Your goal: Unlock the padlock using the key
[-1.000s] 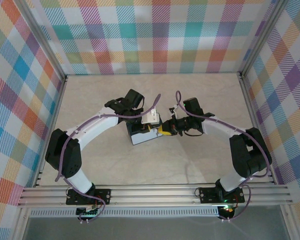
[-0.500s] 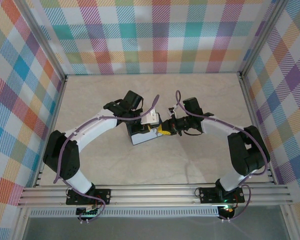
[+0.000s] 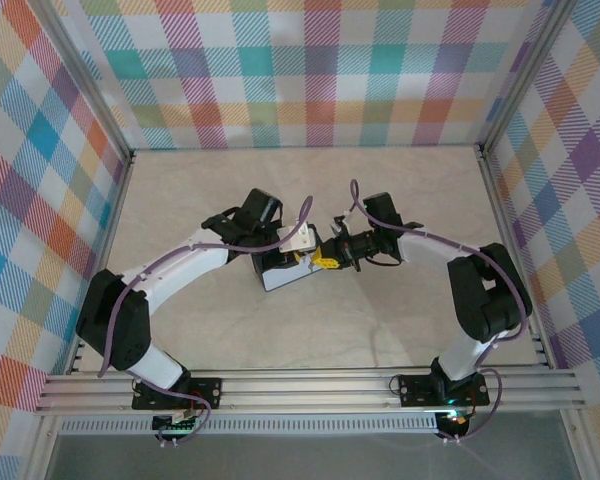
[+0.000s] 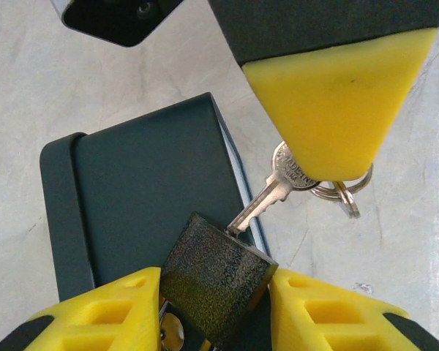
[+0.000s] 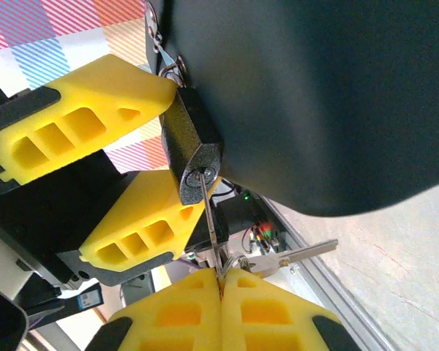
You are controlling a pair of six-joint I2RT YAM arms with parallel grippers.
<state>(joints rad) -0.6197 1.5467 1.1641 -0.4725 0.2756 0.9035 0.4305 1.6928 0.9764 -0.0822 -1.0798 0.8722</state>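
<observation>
**Key seated in padlock, both end effectors gripping**

The padlock (image 4: 216, 281) is pinched between the yellow pads (image 4: 102, 318) of the left end effector (image 4: 216, 303). It is held at the edge of a dark box (image 4: 146, 190), which rests near the middle of the desk (image 3: 380, 330). From the right wrist camera, the padlock (image 5: 190, 157) is seen with its keyhole end turned toward the right end effector (image 5: 221, 281), and its shackle end is in view beside the box (image 5: 314, 95).

The key (image 5: 211, 219) is clamped between the pressed-together pads of the right end effector, and its blade is set into the keyhole. In the left wrist view the key (image 4: 260, 205) is seen slanting down to the padlock, with its head tucked under the right finger (image 4: 336, 95). A ring with spare keys (image 4: 344, 194) is hung beside it.

From above, the left end effector (image 3: 302, 245) and the right end effector (image 3: 332, 260) are seen close together over the box (image 3: 280, 275).
</observation>
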